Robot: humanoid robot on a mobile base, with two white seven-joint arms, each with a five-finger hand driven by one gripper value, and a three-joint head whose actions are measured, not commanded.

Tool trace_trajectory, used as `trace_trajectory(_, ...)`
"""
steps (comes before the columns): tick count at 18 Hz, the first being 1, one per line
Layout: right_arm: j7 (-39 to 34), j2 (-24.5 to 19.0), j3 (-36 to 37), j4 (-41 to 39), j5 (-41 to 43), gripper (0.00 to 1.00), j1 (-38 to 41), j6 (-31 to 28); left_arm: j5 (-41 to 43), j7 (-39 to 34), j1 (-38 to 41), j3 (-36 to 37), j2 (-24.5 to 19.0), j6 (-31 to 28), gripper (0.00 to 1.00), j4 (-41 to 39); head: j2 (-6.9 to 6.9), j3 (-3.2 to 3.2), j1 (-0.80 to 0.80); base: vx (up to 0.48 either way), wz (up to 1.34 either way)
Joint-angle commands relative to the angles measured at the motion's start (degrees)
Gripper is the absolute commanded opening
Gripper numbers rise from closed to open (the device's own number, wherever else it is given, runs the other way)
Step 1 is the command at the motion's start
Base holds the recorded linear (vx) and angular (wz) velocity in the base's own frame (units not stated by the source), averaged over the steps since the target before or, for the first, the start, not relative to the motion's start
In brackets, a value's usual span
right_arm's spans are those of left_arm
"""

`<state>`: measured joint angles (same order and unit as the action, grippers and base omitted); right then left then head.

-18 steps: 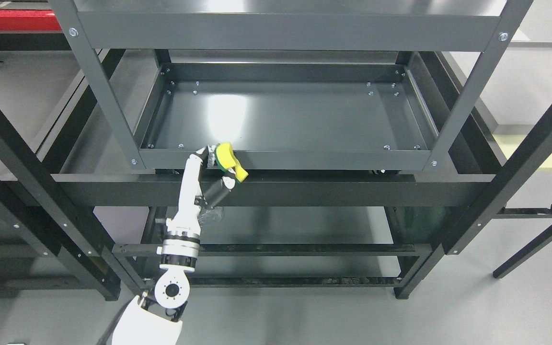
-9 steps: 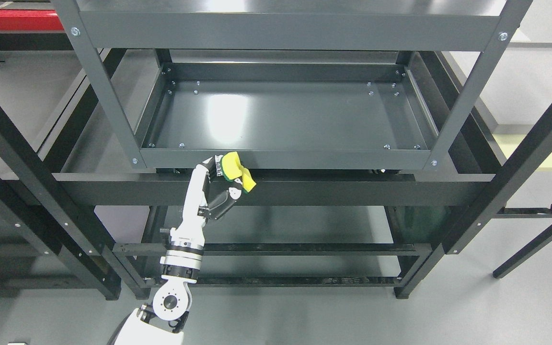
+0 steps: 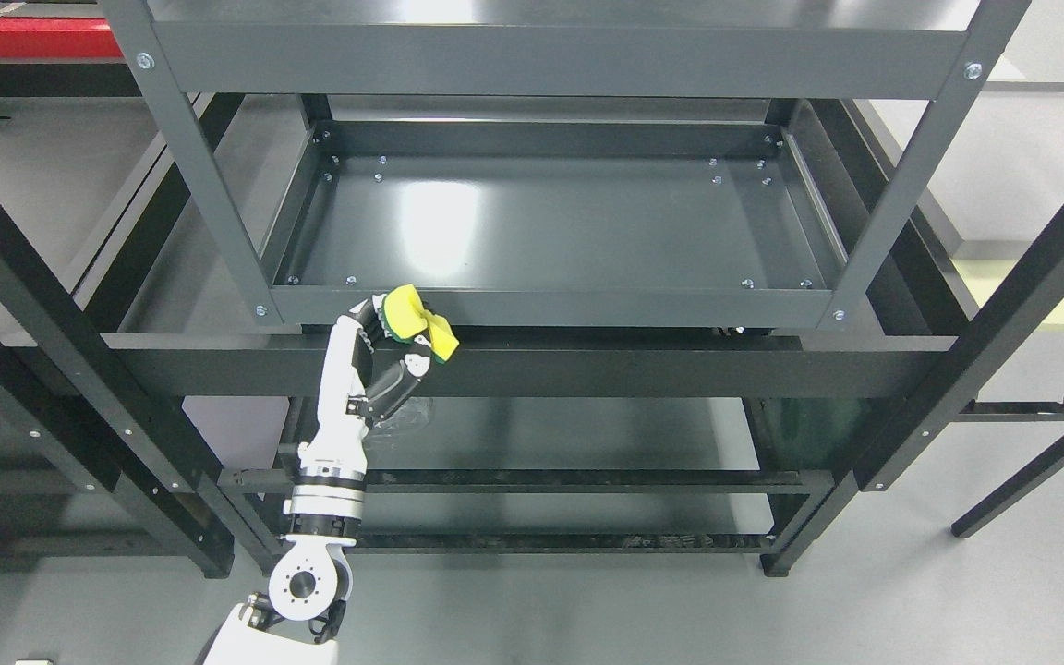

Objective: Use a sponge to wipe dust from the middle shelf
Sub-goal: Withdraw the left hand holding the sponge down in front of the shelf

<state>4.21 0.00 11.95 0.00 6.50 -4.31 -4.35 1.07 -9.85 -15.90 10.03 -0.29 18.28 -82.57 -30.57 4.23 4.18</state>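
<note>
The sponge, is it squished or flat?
Squished. The left hand pinches the yellow sponge, folding it at the shelf front.

Quick count: one yellow sponge [image 3: 417,321] at center-left, one robot hand [image 3: 382,360] just below it, one grey shelf unit [image 3: 550,222] filling the middle, and one red beam [image 3: 24,42] at the upper left.

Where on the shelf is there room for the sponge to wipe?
The whole middle shelf tray is bare between its four rims. It is crowded only at the front rim's left end, where the left robot hand holds the sponge.
</note>
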Motion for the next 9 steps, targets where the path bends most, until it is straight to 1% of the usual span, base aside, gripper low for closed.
trace_trajectory(1,0.0,1.0,0.0,-1.0,0.0,1.0,0.0,0.0,0.1,0.5,-0.4,-3.5,-0.7,-1.1,0.0,-2.2,0.0,0.0,0.0,0.0,0.0)
trace_trajectory(9,0.0,1.0,0.0,-1.0,0.0,1.0,0.0,0.0,-0.8,0.5,-0.4,-3.3,-0.7,-1.2,0.0,-2.2,0.0,0.0,0.0,0.0,0.0)
